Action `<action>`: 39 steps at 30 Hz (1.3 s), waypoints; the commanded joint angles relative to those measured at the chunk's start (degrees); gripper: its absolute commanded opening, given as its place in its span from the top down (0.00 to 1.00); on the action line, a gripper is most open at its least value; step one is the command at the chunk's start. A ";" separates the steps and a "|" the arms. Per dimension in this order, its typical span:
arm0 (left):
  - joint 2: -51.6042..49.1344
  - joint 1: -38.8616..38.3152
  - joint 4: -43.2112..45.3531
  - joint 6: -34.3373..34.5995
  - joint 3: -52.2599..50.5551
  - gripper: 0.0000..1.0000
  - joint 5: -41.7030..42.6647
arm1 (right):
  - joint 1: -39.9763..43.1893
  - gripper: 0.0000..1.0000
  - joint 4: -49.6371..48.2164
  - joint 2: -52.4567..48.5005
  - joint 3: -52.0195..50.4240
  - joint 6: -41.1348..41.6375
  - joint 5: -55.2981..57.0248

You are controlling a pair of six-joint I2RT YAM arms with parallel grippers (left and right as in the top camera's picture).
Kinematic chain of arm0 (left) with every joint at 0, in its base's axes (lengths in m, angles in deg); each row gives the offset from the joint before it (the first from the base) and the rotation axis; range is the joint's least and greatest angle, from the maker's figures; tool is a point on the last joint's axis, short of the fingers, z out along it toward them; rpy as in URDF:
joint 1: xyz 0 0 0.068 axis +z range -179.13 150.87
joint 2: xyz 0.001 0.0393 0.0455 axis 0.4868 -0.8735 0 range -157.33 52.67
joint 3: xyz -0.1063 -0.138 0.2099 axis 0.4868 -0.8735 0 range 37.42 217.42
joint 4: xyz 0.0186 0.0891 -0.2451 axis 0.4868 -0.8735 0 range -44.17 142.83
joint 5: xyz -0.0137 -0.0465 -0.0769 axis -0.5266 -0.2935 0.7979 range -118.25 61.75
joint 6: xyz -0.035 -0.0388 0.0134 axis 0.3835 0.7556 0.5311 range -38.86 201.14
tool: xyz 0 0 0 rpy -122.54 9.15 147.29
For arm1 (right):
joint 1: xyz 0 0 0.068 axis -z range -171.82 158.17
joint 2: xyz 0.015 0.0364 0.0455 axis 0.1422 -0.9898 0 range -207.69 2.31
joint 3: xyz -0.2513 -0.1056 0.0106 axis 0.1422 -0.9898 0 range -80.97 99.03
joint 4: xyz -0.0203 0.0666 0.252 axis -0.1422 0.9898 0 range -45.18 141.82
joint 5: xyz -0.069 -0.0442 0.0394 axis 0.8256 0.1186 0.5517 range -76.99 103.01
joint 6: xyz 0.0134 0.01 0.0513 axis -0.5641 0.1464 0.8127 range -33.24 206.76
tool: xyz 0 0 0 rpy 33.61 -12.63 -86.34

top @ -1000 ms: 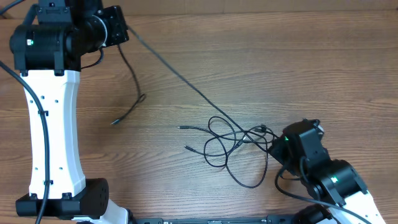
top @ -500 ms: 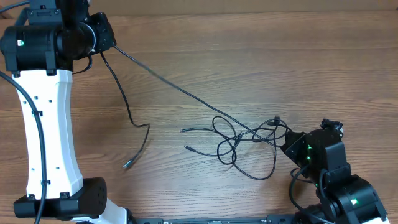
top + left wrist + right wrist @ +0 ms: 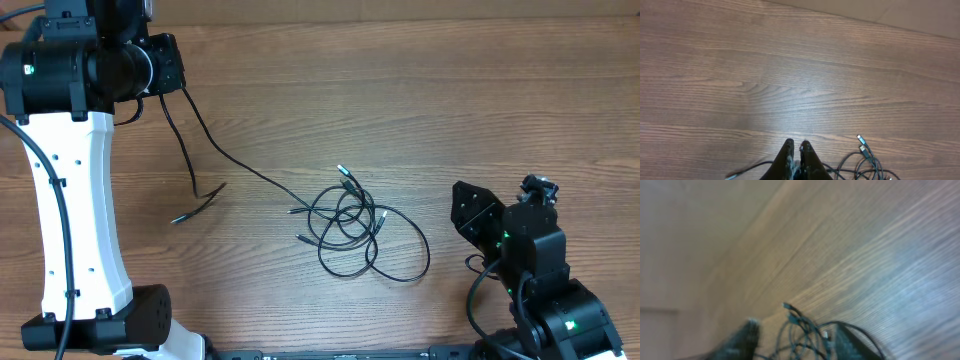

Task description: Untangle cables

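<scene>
On the brown wood-grain table (image 3: 450, 90), the thin black flexible cables (image 3: 355, 225) lie as a loose knot of overlapping loops just off centre toward 5 o'clock, with small plug tips poking out at its 12 and 9 o'clock sides. One long black strand (image 3: 250, 175) leaves the knot at 10 o'clock and climbs to the left gripper (image 3: 796, 146), which sits far out at the table's 10 o'clock. Its claw is pinched tight on that strand; in the wrist view the two dark fingers meet with the cord emerging at their base. The grip looks chosen well away from the knot so that this one cord can be drawn clear of the loops. From the same pinch a short tail (image 3: 190, 170) drops toward 6 o'clock and ends in a plug hanging in the air, so the hold is near the cord's end, not at it. The right gripper (image 3: 795, 340) stands near the knot's 3 o'clock side, fingers parted at a middling width and holding nothing; the loops show between and beyond them, blurred. It has just let go of the knot, which it held while the left pulled. The strand sags slightly, so little tension is likely on it.
</scene>
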 commanded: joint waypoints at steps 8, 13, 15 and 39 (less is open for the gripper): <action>0.24 0.52 -0.13 -1.46 -0.09 0.60 -0.85 | 0.20 0.05 6.01 0.33 -0.02 -5.57 -2.84; 0.22 0.04 -0.33 -1.51 -5.16 0.00 3.82 | 0.17 0.04 3.72 -1.84 -0.02 -17.62 -12.17; 0.22 -0.66 -0.22 -1.55 -7.26 0.00 4.68 | 0.17 0.04 2.05 -3.15 -0.02 -21.22 -15.52; 0.22 -11.30 7.76 -5.44 -32.52 0.00 9.99 | 0.17 0.19 -27.43 -43.63 -0.02 -30.23 -38.25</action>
